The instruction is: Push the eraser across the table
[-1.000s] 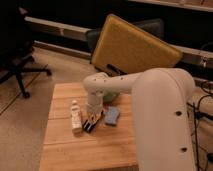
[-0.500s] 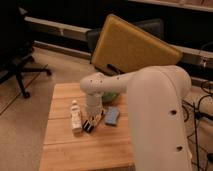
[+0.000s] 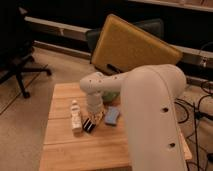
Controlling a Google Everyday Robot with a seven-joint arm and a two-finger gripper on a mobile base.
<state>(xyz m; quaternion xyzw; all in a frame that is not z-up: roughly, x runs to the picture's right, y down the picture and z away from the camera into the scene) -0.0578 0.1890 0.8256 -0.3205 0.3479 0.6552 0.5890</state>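
The gripper [image 3: 94,116] hangs from the white arm [image 3: 145,100], lowered over the table [image 3: 65,145] near the middle of its plank top. Whether it is wide or narrow cannot be told. Directly below the wrist are its fingers, dark with pale stripes, above the wood. To one side, just beside the fingers, lies a small white bottle [image 3: 75,116]; to the other, near them, the eraser, a light-blue block [image 3: 112,115]. A green object [image 3: 111,96] shows behind the wrist. Behind the table lean a yellow panel [image 3: 132,47] and, farther off, an office chair [image 3: 15,55].

The eraser is judged light, stiff and flat, with some friction against wood; it should slide rather than tip. Contact is best made low against a long side, near its middle, so it does not rotate towards the bottle.
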